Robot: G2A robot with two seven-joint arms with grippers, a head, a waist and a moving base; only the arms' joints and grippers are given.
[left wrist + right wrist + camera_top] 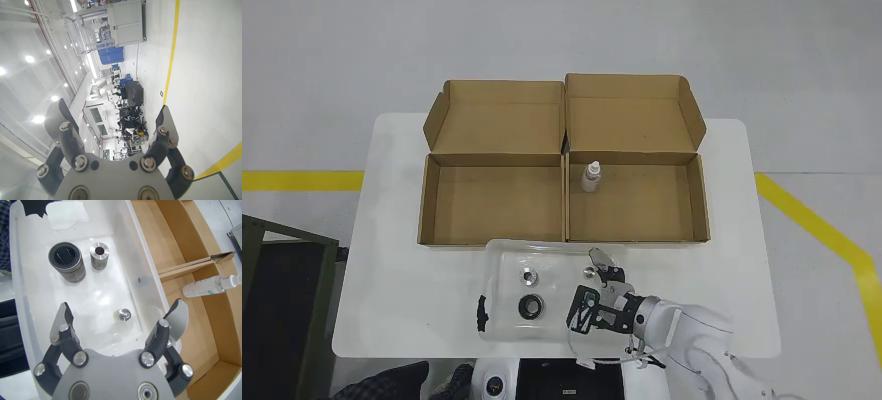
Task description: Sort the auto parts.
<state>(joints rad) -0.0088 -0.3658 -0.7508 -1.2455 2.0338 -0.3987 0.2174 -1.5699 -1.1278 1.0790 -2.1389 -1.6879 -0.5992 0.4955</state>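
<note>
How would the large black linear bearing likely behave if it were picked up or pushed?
The linear bearing looks metal, so probably heavy for its size. Its smooth round sleeve may slip in a grip. Upright in the clear bin, it could tip and roll if pushed.

Ahead of my right gripper [121,305] I count three metal parts [67,262], one bin [145,256], two boxes [492,205] and one bottle [204,288].

White table [392,260] bearing cardboard box [492,205], second box [642,205] alongside, clear plastic bin [560,268].
</note>
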